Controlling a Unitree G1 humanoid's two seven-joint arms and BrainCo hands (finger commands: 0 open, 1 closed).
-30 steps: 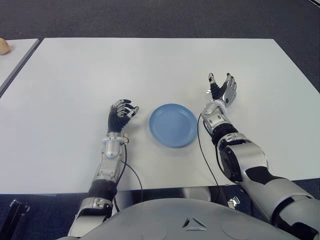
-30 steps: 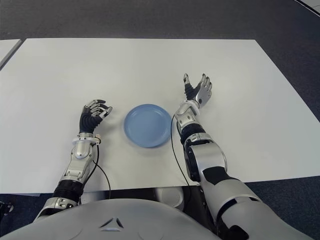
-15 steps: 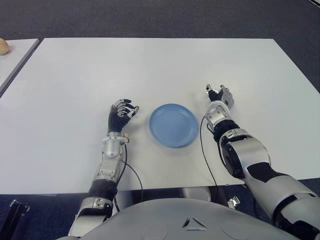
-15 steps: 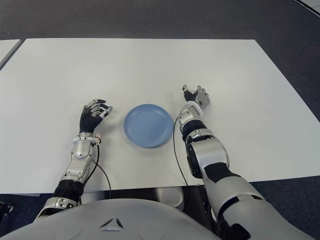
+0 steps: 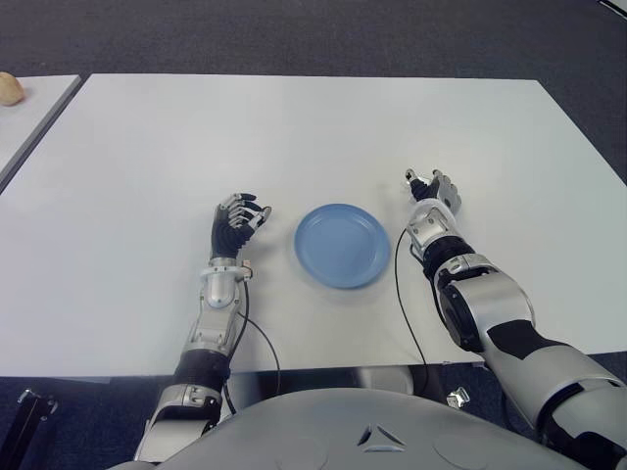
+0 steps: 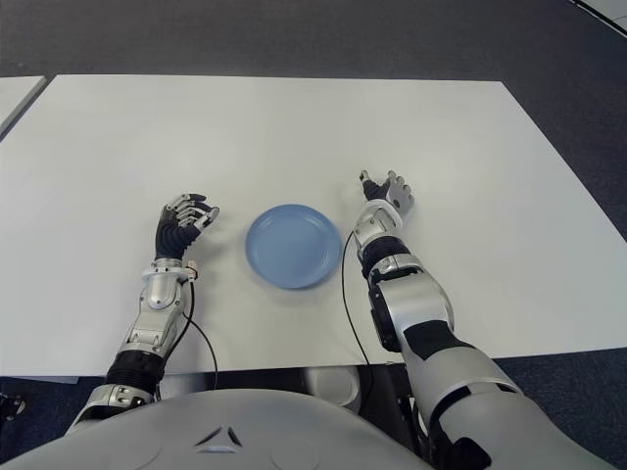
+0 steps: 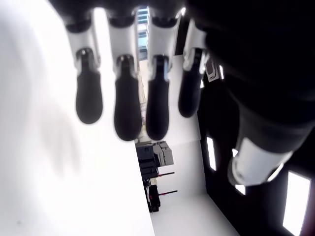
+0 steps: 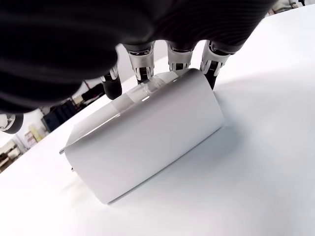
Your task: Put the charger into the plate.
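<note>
Only the right wrist view reveals the unmarked white charger lying on the table under the right hand, fingers open over it, at 3 o'clock of the blue plate; the left hand, loosely curled and empty, shows at 9 o'clock.

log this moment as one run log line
right hand: fingers over white charger on table | left hand: idle, left of plate | plate: empty
</note>
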